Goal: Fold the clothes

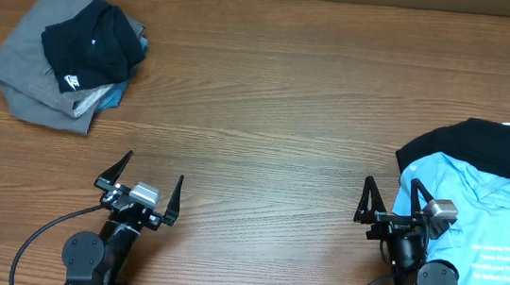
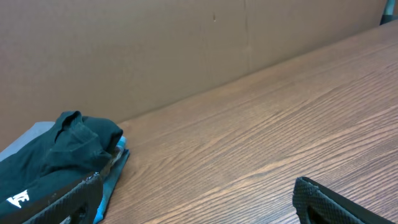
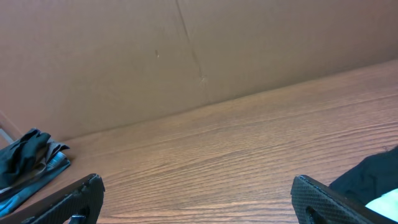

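Nothing is held, so this looks like the gap between garments, with one bundle done and the next not yet picked up. Far beyond the left gripper [image 1: 153, 168] and to its left lies a loose stack: a dark navy T-shirt [image 1: 90, 44] with a small white logo, on top of a grey garment [image 1: 32, 53], close to the table's left end. The left gripper itself has its fingers spread wide over bare wood. To its right the table [image 1: 278, 107] is free wood from the near edge to the cardboard wall [image 2: 155, 50] at the back, which seems the natural place to lay a shirt flat. Further right of the left gripper, the right gripper [image 1: 391, 182] also stands wide apart and empty. Just past it, a light-blue printed tee [image 1: 485, 214] lies on a black garment [image 1: 483, 143], both running out of view. The likely next move is for the right gripper to pinch the tee's near hem and drag it toward the middle without pulling the black one along.
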